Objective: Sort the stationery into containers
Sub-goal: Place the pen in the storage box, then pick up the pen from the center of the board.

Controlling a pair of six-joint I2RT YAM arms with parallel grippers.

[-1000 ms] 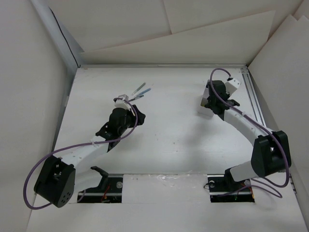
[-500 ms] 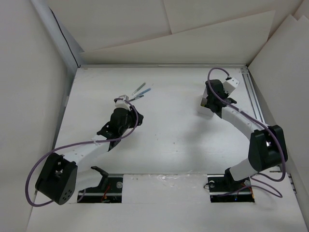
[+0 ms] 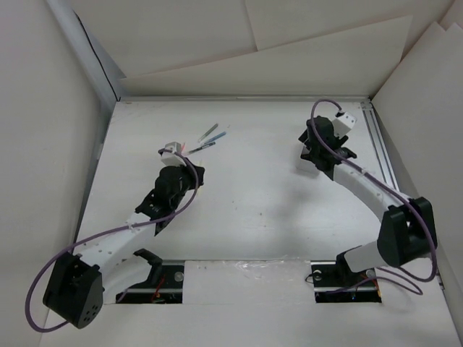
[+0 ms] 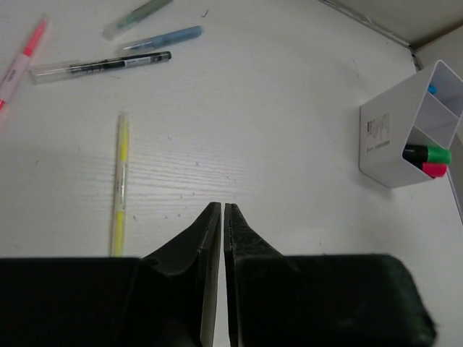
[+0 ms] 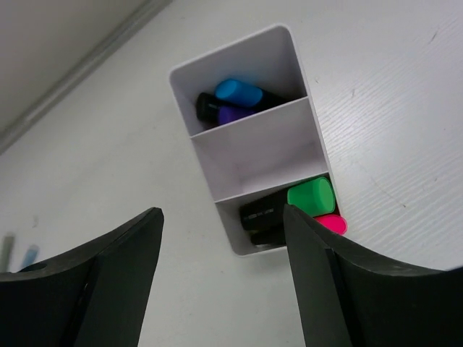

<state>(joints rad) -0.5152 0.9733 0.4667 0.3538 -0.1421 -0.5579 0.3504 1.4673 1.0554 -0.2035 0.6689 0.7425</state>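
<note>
Left claw: the left claw (image 4: 223,210) has its fingers together and holds nothing, low over the bench (image 4: 289,108)
Nearest thing: the yellow pen (image 4: 119,184) lies flat just left of the claw's tips, apart from them
Long axis: it runs away from the camera, nearly in line with the fingers, so the jaws would close across it
Likely need: spread the fingers, shift left, then come down
Which arm: the left arm is much the nearer; the right is well apart, on the far side of the bench
Other pens: the clear pen (image 4: 101,65), blue pen (image 4: 163,37), green pen (image 4: 137,14) and pink pen (image 4: 22,61) lie further ahead and left, none touching the yellow one
In the way: nothing between claw and yellow pen
Right claw: the right claw (image 5: 223,213) is spread wide and empty, above the box (image 5: 253,152)
Box: far right in the left wrist view (image 4: 380,144); the middle compartment is bare
Box contents: blue-capped highlighter (image 5: 239,92) and a purple one at the far end, green-capped highlighter (image 5: 311,195) and a pink one at the near end
</note>
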